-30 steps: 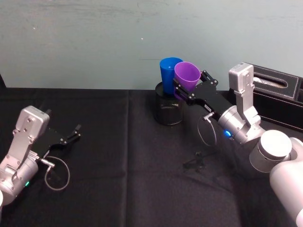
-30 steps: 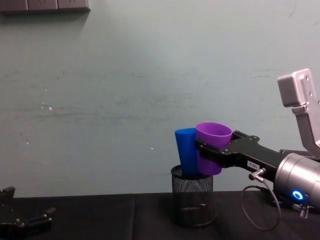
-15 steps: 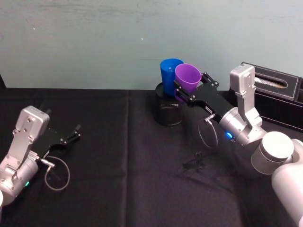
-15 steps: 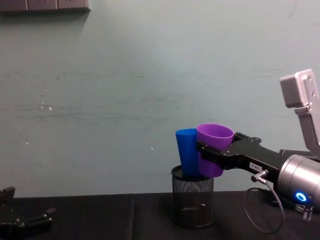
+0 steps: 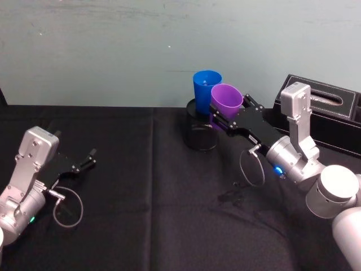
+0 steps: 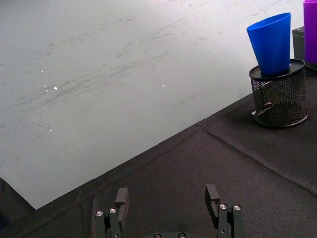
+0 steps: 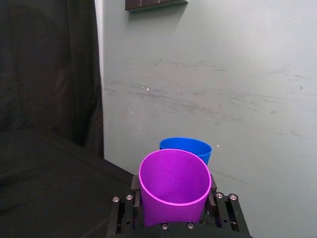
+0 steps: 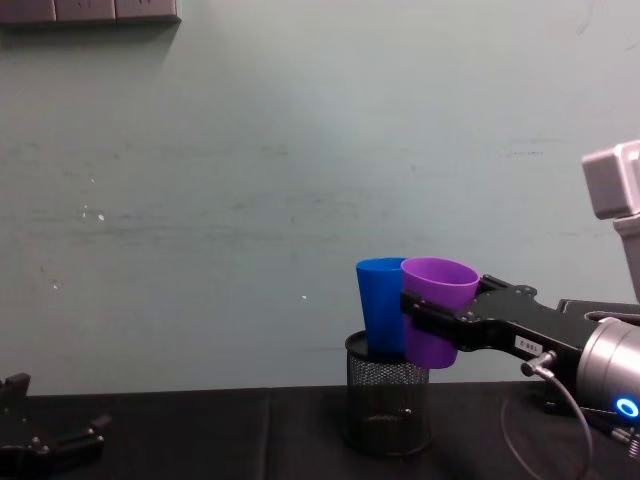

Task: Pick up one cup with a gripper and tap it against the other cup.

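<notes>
Purple cup [image 5: 225,97]: clamped in right gripper [image 5: 231,110] over the right rim of the mesh pen holder [image 5: 201,135], lower and further right than a second ago.
Blue cup [image 5: 206,84]: standing on the holder, now more upright.
Left gripper [image 5: 88,158]: fingers released, well left of the holder.

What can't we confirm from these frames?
- Contact: chest view, purple cup overlaps blue cup; touching or a gap, can't tell.
- Blue cup's underside: chest view, hidden, resting on mesh pen holder.
- Purple cup's side: chest view, partly covered by right gripper.
- Left gripper: wrist view's edge cuts off its body.
</notes>
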`<state>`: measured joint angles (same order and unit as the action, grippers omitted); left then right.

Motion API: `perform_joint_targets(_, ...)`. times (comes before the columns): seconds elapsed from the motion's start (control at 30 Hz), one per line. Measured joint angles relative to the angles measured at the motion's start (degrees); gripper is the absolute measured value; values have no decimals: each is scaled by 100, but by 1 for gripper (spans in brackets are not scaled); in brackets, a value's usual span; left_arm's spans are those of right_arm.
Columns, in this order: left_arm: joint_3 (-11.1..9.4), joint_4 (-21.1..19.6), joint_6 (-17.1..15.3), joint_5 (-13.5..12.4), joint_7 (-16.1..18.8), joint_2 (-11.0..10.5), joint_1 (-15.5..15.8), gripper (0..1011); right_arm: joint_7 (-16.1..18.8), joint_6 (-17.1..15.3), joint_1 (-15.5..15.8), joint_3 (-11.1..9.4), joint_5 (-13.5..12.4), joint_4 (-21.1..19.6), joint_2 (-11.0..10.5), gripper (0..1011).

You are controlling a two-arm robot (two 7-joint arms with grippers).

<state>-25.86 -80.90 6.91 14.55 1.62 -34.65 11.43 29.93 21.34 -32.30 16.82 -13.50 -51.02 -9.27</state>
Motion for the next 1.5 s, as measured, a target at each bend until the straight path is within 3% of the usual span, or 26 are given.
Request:
perform_joint_targets(0.9,0,0,0,0,0,0,0,1011,-56,-386,671,65,-285,-1017,-365,739)
perform_joint_targets(1.5,0,0,0,0,0,0,0,1011,-405,-827,1260,127,-157,-1840,-638,739)
